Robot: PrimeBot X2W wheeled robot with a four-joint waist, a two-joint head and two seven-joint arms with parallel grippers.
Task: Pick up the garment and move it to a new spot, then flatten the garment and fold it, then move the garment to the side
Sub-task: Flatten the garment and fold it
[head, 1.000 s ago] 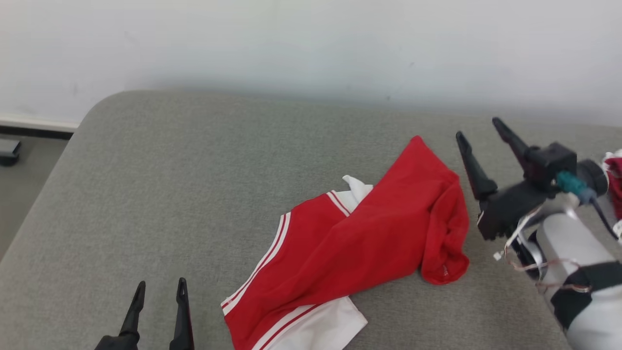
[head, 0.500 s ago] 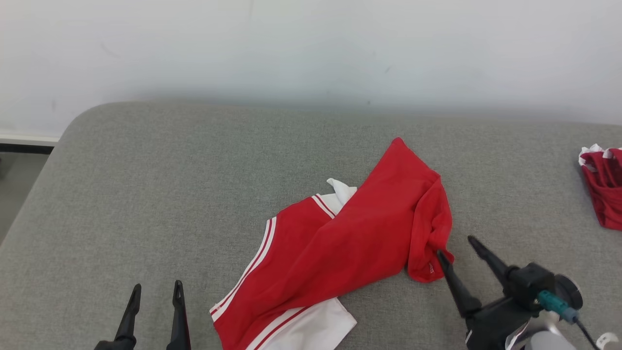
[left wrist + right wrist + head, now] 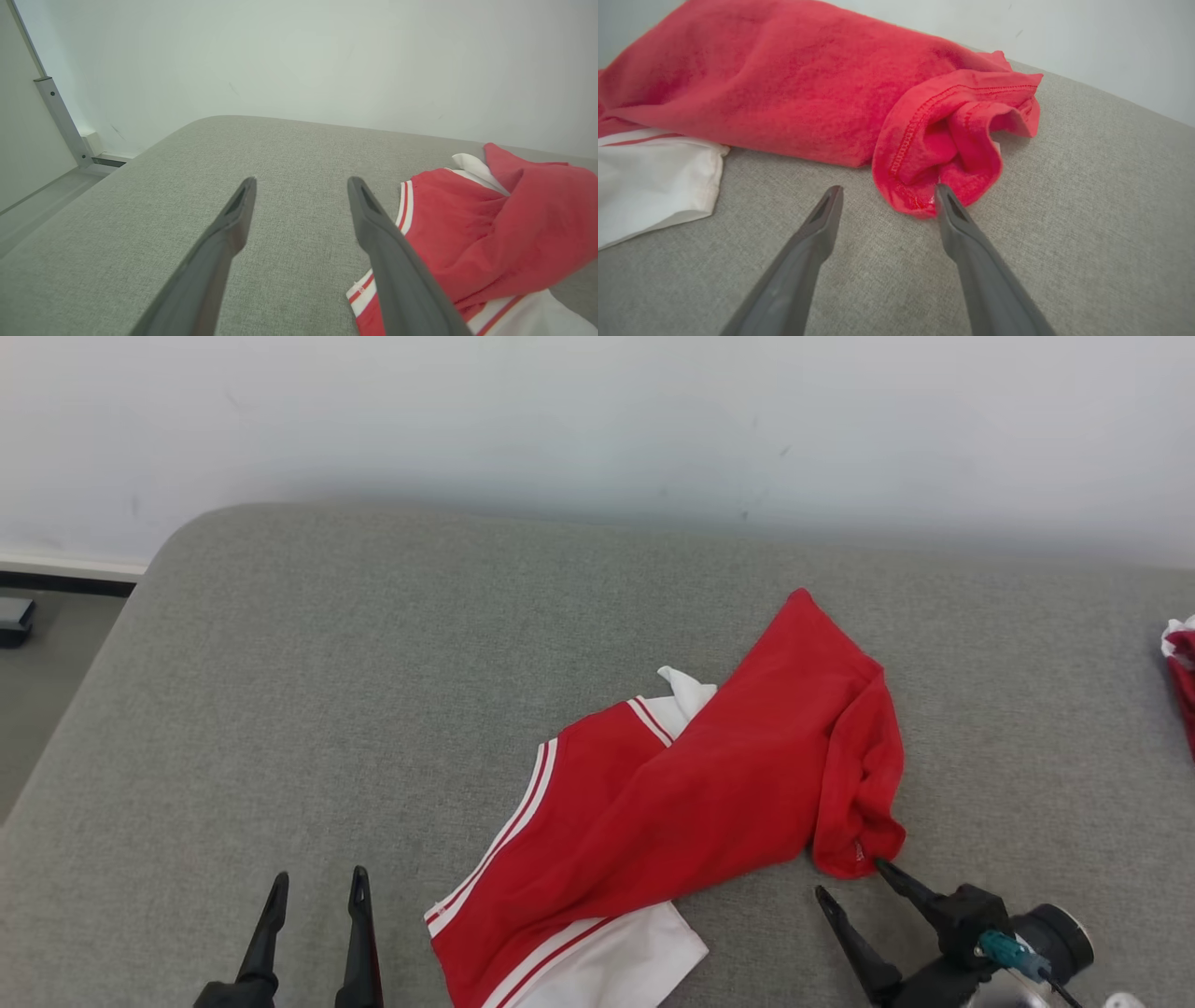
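The garment (image 3: 691,803) is red with white stripes and white panels, lying crumpled on the grey cushion (image 3: 373,691) just right of centre. In the left wrist view the garment (image 3: 490,228) lies to the right of the fingers. My right gripper (image 3: 851,880) stands open at the lower right, its right fingertip touching the bunched red hem (image 3: 943,158); nothing sits between the fingers. The right gripper (image 3: 886,191) shows its jaws spread just before that hem. My left gripper (image 3: 317,887) is open at the lower left, apart from the garment, over bare cushion (image 3: 299,182).
Another red and white cloth (image 3: 1181,663) lies at the cushion's far right edge. A pale wall (image 3: 597,420) runs behind the cushion. The cushion's rounded left corner drops to the floor (image 3: 37,653), where a dark object (image 3: 17,621) sits.
My right gripper has come down from beside the garment's far right side to its near right hem, staying open. The camera shifted a little. The left gripper and garment have stayed put.
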